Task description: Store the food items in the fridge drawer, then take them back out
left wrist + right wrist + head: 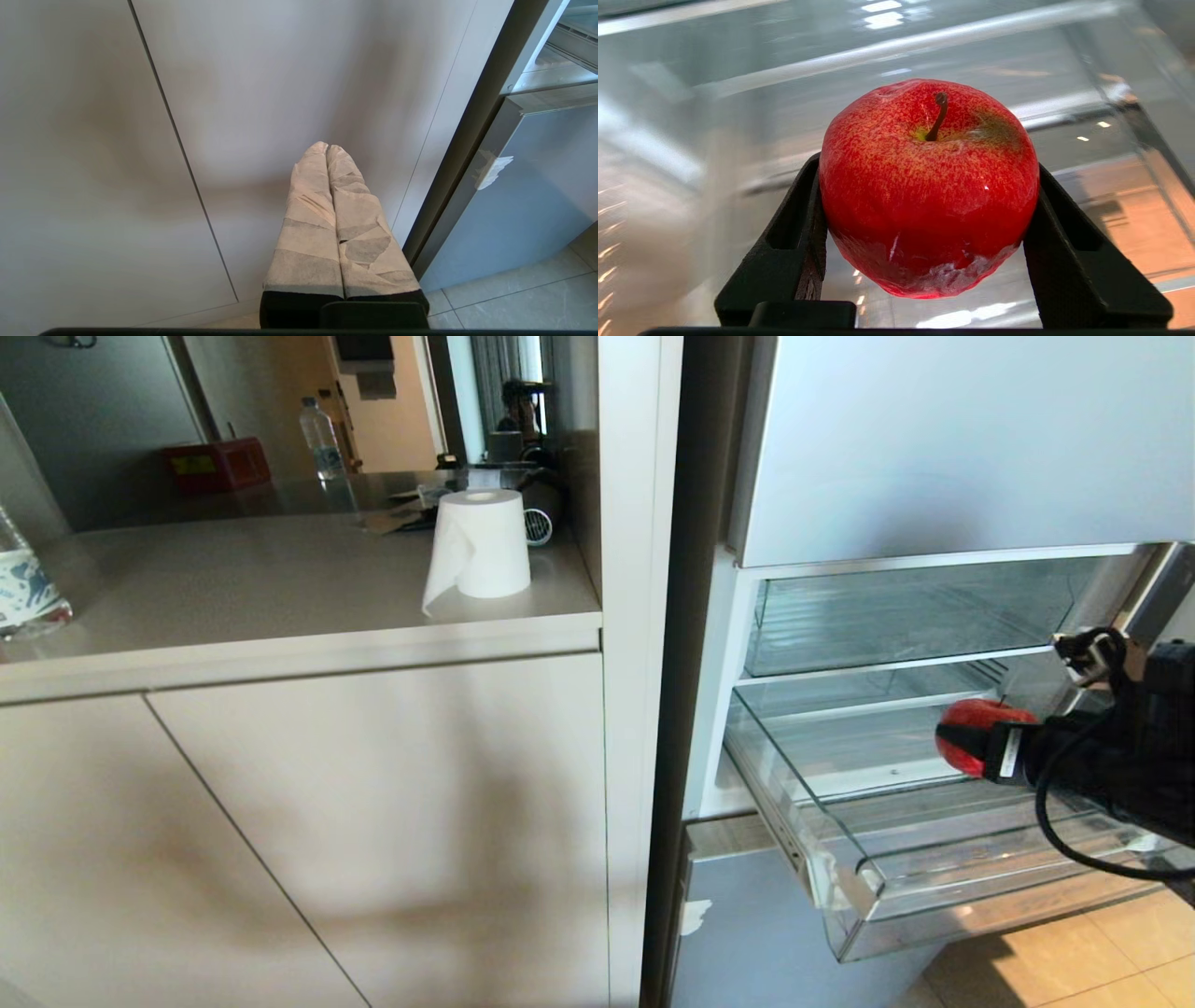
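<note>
Right gripper: clamped on a red apple, one black finger on each side — held above the pulled-out fridge drawer.
Apple: stem faces the wrist camera, a whitish scuffed patch on its underside; not touching the drawer floor.
Fridge drawer: clear plastic with a ribbed floor, open below a glass shelf.
Left gripper: taped fingers pressed together, holding nothing, parked in front of the cabinet doors beside the fridge.
Counter: paper towel roll, water bottle, red box further back.
</note>
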Robot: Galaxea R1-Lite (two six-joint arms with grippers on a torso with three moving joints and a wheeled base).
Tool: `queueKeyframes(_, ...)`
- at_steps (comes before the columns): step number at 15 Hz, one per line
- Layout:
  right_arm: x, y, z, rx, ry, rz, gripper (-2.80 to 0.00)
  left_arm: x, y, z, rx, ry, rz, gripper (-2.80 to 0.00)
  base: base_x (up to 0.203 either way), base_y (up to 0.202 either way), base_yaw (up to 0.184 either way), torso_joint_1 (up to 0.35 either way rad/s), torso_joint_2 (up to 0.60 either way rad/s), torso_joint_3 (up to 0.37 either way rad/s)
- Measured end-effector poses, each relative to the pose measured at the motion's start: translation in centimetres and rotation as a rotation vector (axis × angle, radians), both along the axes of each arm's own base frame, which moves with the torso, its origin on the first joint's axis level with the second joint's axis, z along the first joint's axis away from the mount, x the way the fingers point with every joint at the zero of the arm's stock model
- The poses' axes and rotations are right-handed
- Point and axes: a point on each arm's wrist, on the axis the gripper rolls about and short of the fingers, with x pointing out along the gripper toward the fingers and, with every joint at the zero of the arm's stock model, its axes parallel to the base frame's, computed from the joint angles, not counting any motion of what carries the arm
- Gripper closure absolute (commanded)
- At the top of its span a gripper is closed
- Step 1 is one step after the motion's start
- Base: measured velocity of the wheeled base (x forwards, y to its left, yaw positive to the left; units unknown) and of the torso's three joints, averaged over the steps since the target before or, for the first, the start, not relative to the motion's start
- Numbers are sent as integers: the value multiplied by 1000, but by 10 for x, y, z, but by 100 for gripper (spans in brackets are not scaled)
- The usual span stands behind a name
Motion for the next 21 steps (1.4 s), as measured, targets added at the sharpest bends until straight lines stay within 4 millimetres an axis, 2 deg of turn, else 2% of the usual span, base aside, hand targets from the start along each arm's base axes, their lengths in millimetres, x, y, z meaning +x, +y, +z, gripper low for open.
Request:
queueKeyframes(4,37,-15,-20,-19,45,-104,0,0,0,0,0,0,0,0,0,0,0,0,0,0)
queueKeyframes(11,91,-41,-56,-31,51,-176,0,0,0,0,0,0,0,0,0,0,0,0,0,0)
queueKeyframes(16,115,-63,-72,-42,59,-218,0,0,0,0,0,0,0,0,0,0,0,0,0,0)
queueKeyframes(21,127,-70,-80,-68,64,-221,0,0,0,0,0,0,0,0,0,0,0,0,0,0)
